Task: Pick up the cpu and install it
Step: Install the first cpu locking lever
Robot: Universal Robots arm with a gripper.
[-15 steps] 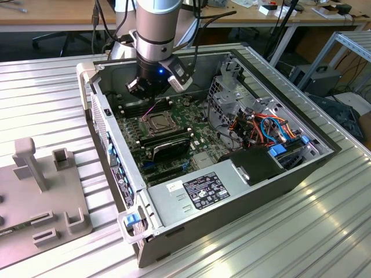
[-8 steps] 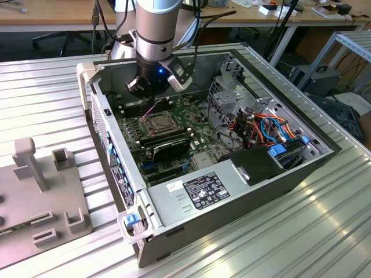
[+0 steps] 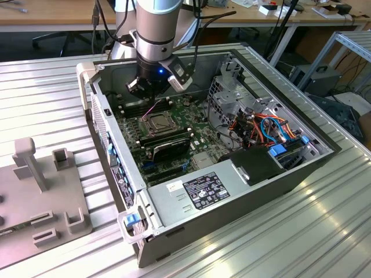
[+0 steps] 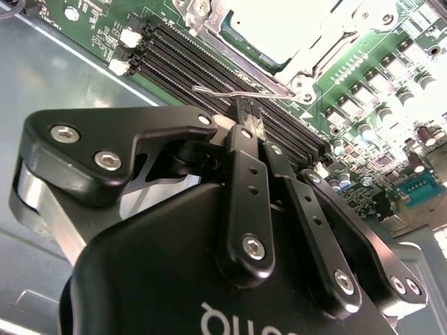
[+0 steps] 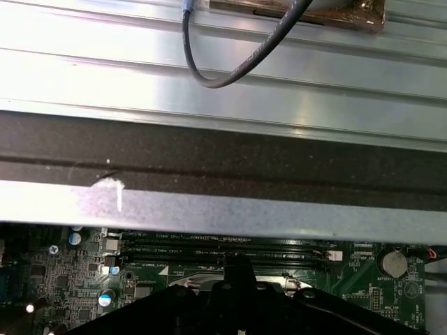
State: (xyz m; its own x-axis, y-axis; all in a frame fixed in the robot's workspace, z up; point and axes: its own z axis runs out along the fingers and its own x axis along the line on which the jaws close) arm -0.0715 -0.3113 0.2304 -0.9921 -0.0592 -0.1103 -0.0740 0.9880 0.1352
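from the exterior view's left we see a grey fixture block [image 3: 40, 197] with upright posts and slots lying on the ribbed metal table [image 3: 290, 243], just beside the open computer case [image 3: 208, 174]. moving rightward, the arm [image 3: 155, 29] reaches down into the case, and the gripper [image 3: 152, 92] hangs just above the motherboard [image 3: 174, 130], over the dark memory slots [image 3: 130, 107] at the far side of the socket. the cpu [image 3: 156, 122] sits in its socket near the middle of the board, framed by the metal retention bracket, a little nearer the camera than the gripper. a heatsink block [image 3: 169, 149] lies just in front of the socket. further right stand a perforated metal cage [image 3: 229, 95], a tangle of orange and blue cables [image 3: 269, 130] and a black drive bay [image 3: 258, 165].

in the second wrist view the gripper [image 4: 250, 112] has its fingers [image 4: 246, 174] pressed together with nothing that we can make out between them; their tips sit right at a thin wire lever [image 4: 237, 91] beside the memory slots [image 4: 209, 63]. the cpu [image 4: 279, 24] shows pale and flat in the socket just past that lever.

in the first wrist view the case wall [image 5: 223, 153] runs across, with the memory slots [image 5: 223, 249] below it.
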